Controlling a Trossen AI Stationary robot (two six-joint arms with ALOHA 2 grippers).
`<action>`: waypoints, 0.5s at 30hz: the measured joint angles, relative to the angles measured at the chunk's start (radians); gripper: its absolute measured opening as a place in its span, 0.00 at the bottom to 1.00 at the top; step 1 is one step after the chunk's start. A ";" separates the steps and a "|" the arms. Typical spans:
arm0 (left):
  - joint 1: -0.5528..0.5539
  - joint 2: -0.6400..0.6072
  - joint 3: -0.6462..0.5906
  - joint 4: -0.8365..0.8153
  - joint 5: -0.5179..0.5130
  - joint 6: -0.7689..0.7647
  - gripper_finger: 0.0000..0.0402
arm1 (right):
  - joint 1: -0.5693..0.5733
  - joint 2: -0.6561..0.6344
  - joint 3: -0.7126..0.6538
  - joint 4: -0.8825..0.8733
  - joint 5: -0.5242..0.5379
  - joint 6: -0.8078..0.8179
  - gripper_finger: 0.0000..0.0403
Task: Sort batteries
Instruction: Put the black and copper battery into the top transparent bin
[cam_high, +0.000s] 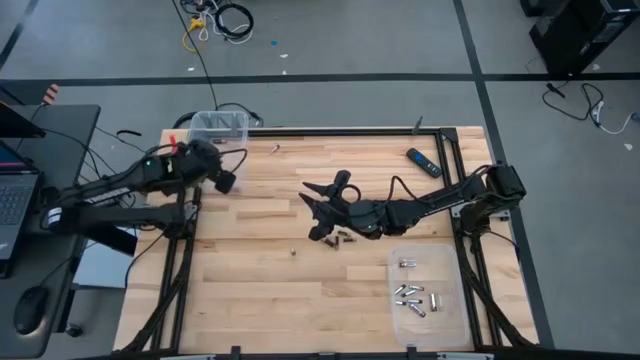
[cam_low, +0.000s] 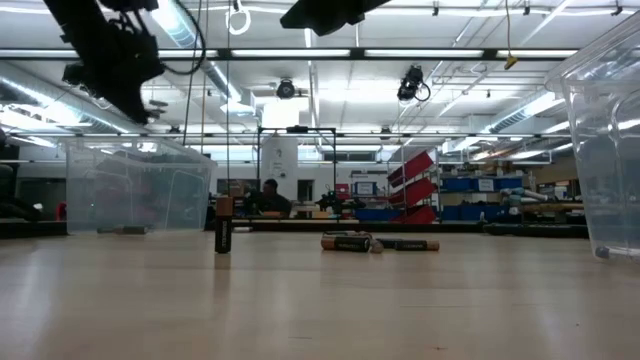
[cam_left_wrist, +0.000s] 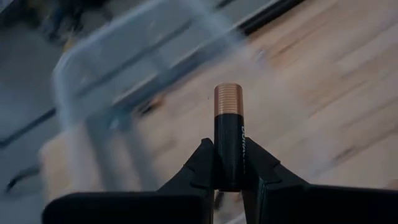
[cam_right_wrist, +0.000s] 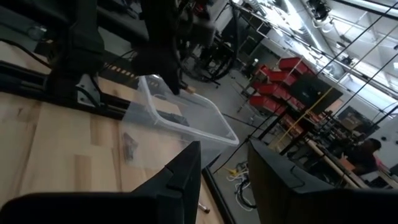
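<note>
Left hand (cam_left_wrist: 231, 180) clamped a black-and-copper battery (cam_left_wrist: 229, 134) near the clear bin (cam_high: 220, 127); right hand (cam_right_wrist: 224, 168) hung apart, empty, over the desk (cam_high: 250, 280).

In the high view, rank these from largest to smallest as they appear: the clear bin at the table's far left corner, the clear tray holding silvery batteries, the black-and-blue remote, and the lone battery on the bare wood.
1. Clear tray.
2. Clear bin, noticeably smaller.
3. Black-and-blue remote.
4. Lone battery, a mere speck.
</note>
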 joint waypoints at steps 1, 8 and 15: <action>0.018 0.002 0.000 -0.034 0.002 -0.019 0.08 | 0.000 0.000 0.000 -0.001 0.000 0.001 0.29; 0.076 0.012 0.000 -0.082 0.007 -0.032 0.09 | 0.000 0.000 0.000 -0.008 0.000 0.001 0.29; 0.097 0.012 0.000 -0.080 -0.001 -0.015 0.09 | 0.000 0.000 0.000 -0.021 0.000 0.012 0.29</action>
